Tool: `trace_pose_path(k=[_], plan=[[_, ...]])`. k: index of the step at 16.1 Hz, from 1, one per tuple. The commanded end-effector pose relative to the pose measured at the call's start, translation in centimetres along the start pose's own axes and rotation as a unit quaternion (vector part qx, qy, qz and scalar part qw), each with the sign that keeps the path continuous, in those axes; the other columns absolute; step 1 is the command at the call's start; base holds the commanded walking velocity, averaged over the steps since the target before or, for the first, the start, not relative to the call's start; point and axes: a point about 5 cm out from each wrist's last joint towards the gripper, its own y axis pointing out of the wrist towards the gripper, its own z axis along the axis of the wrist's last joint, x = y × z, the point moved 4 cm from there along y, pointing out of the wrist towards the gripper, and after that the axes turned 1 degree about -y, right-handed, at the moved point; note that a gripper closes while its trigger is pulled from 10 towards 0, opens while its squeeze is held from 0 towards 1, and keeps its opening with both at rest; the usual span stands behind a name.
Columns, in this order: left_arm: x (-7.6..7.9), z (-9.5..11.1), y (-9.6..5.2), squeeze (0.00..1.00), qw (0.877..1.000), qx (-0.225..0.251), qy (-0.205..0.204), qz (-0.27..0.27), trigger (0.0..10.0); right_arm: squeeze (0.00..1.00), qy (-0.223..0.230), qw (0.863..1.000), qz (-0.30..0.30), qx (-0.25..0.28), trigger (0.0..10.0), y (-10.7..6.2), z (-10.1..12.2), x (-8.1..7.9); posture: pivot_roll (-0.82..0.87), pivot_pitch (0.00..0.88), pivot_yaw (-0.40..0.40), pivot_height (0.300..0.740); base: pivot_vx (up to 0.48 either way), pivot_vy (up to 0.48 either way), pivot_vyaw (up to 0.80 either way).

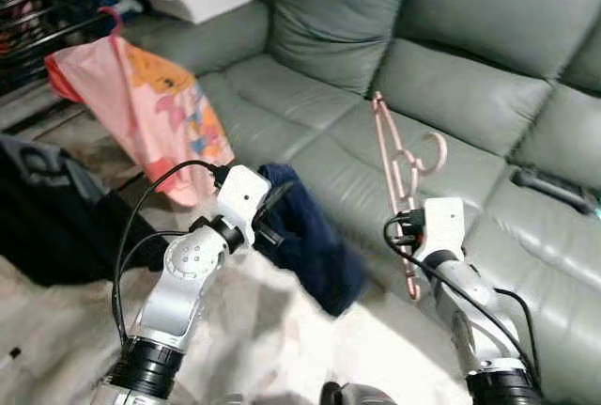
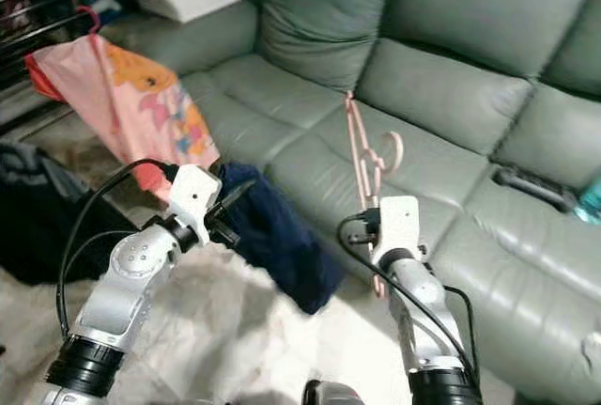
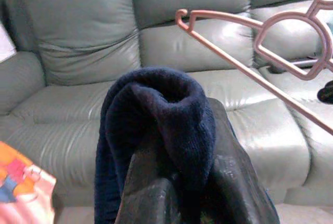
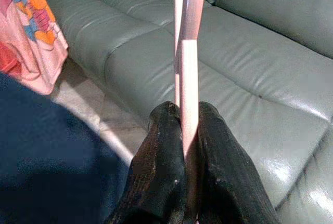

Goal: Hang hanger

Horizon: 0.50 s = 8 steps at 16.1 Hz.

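Fingers of the right gripper (image 4: pixel 183 146) pinch the pink hanger (image 1: pixel 399 175) upright above the grey sofa (image 1: pixel 451 95), while the left gripper (image 3: pixel 179 182) clamps a navy garment (image 1: pixel 310 236) beside it, probably ready for threading.

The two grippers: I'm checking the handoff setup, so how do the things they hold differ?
The left gripper is shut on a dark navy garment, soft knit cloth that droops below it. The right gripper is shut on a pink hanger, rigid and thin, standing nearly upright with its hook to the side. The garment is bunched; the hanger is bare. Both are held in the air before the grey-green sofa.
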Motion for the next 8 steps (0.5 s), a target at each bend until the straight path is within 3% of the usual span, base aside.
trace_pose_path(k=[1, 8], plan=[[-0.48, 0.45, -0.1, 0.0, 1.0, 0.01, 0.004, 0.006, 10.0, 0.0, -0.003, 1.0, 0.004, 0.016, 10.0, 0.18, 0.88, -0.45, -0.02, 0.049, 0.025, 0.74, 0.334, 0.0, 0.0], [-0.29, 0.33, -0.13, 0.0, 1.0, 0.01, 0.001, 0.002, 10.0, 0.0, -0.009, 1.0, 0.009, 0.017, 10.0, 0.47, 1.05, -0.56, -0.01, 0.041, 0.018, 0.74, 0.333, 0.0, 0.0]])
